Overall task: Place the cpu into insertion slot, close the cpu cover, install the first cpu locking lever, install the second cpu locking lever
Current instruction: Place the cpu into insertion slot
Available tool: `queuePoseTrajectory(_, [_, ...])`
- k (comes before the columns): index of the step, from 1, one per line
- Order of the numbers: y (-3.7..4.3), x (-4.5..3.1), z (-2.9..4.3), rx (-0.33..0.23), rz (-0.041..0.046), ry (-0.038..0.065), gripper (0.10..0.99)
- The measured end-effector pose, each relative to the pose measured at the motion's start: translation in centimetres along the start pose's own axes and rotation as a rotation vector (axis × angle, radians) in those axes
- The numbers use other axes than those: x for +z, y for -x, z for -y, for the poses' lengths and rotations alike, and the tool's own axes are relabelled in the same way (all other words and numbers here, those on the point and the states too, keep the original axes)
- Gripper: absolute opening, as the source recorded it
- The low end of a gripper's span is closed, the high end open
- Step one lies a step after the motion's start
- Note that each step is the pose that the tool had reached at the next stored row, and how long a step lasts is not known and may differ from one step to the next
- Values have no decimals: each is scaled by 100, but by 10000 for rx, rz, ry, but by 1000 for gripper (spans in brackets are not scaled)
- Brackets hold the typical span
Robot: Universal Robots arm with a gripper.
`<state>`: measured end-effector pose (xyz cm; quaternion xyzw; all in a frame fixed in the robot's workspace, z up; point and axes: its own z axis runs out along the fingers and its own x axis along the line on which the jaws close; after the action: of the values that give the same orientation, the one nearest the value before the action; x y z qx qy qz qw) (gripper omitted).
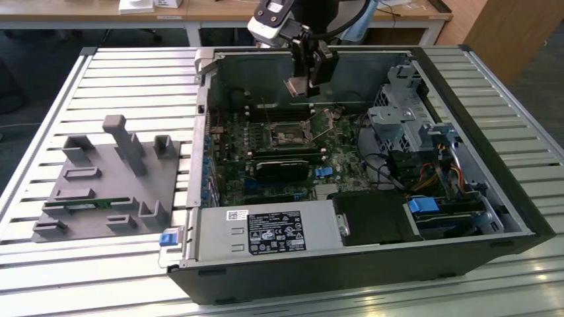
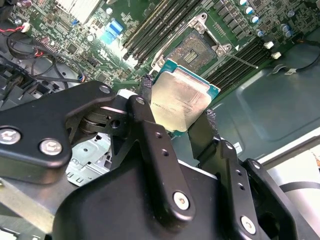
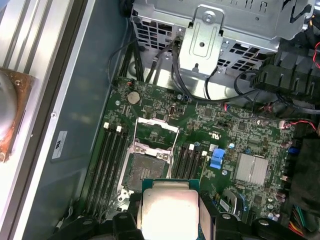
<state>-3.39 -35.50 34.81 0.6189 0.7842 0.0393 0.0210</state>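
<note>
While the hand [image 1: 304,87] pinches the cpu [image 2: 181,100] by two edges, well above the open insertion slot [image 3: 146,172] toward the far side of the case [image 1: 352,274], any tilt or offset on lowering could seat it crooked and damage that slot.

Your cpu [image 2: 180,97] reads pale silver-tan — teal-edged. The insertion slot [image 2: 196,47] is dark, the circuit board [image 2: 60,27] green.

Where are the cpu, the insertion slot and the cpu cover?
the cpu [image 2: 182,97]: second wrist view, centre of its metallic face.
the insertion slot [image 3: 144,172]: first wrist view, its dark centre.
the cpu cover [image 3: 159,125]: first wrist view, silvery end bar of the raised frame.
</note>
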Motion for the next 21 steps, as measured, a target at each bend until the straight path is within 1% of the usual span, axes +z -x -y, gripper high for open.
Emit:
queuePoseTrajectory(11, [1, 29, 3, 128, 12, 2, 541])
queuePoseTrajectory(17, [1, 45, 4, 783, 71, 13, 541])
queuePoseTrajectory(21, [1, 60, 5, 827, 77, 12, 541])
